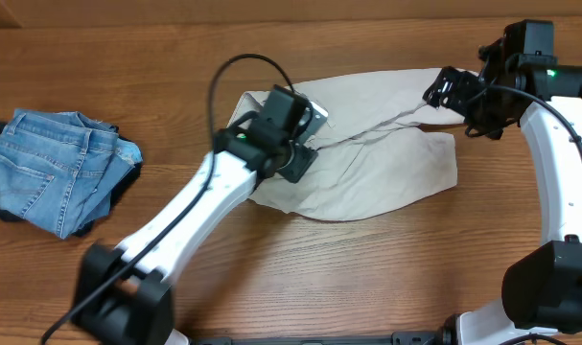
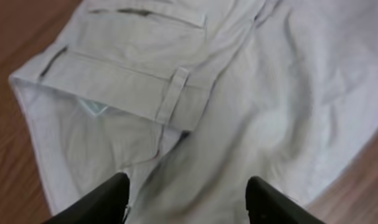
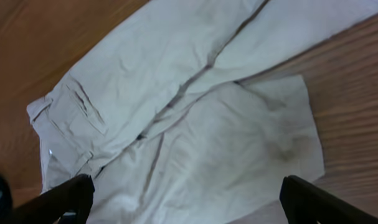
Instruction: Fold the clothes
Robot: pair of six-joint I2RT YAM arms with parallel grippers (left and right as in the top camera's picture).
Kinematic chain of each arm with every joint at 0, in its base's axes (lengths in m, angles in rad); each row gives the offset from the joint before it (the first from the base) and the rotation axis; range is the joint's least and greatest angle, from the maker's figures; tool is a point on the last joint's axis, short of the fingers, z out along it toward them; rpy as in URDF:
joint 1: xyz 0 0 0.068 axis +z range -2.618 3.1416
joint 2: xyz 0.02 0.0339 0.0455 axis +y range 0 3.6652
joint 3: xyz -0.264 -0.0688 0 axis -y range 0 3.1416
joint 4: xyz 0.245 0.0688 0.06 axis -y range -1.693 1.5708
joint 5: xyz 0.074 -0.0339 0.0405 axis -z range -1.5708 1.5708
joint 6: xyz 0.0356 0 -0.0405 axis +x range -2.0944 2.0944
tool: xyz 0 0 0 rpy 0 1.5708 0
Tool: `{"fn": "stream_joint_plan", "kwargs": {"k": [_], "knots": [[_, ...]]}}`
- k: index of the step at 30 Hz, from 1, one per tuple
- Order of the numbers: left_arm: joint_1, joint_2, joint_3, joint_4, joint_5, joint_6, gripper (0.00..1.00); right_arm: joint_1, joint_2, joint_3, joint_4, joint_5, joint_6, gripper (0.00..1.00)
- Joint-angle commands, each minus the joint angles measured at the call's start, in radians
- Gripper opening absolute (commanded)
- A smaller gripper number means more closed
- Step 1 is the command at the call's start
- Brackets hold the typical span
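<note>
The clothes are a pale beige pair of shorts [image 1: 377, 163], spread flat mid-table, and folded blue jeans [image 1: 56, 172] at the far left. My left gripper [image 1: 305, 129] hovers over the shorts' waistband end. In the left wrist view its fingers [image 2: 108, 199] stand apart above the cloth, just below the belt loop [image 2: 173, 93], and hold nothing. My right gripper [image 1: 442, 93] sits at the shorts' far right corner. In the right wrist view it [image 3: 189, 199] is wide open, high above the shorts [image 3: 195, 124], whose yellowish stain [image 3: 282, 152] shows near the hem.
Bare wooden table [image 1: 300, 278] surrounds the shorts. The left arm [image 1: 175, 230] crosses diagonally from the front left. The right arm [image 1: 559, 163] stands along the right edge.
</note>
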Motion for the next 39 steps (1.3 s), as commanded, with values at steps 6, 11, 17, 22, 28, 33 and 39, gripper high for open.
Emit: {"fn": "stream_joint_plan", "kwargs": {"k": [6,11,17,22,28,33,39], "knots": [[-0.06,0.276,0.013,0.274,-0.117,0.296,0.66,0.003,-0.001,0.008,-0.077,-0.017,0.0,1.0],[-0.057,0.313,0.014,0.37,-0.241,0.261,0.04,0.003,-0.001,0.007,-0.096,-0.016,-0.001,1.0],[0.04,0.22,0.373,0.169,-0.267,0.177,0.04,0.003,-0.001,0.007,-0.096,-0.016,-0.004,1.0],[0.166,0.222,0.485,0.019,-0.066,0.158,0.04,0.003,-0.001,0.007,-0.094,-0.005,-0.003,1.0],[0.116,0.222,0.485,-0.063,-0.077,0.162,0.04,0.059,0.001,-0.13,0.056,-0.055,0.001,0.98],[0.116,0.222,0.485,-0.139,-0.077,0.165,0.12,0.224,0.119,-0.411,0.587,-0.146,0.124,0.12],[0.116,0.222,0.485,-0.182,-0.077,0.165,0.52,0.197,0.25,-0.418,0.411,0.168,0.135,0.04]]}}
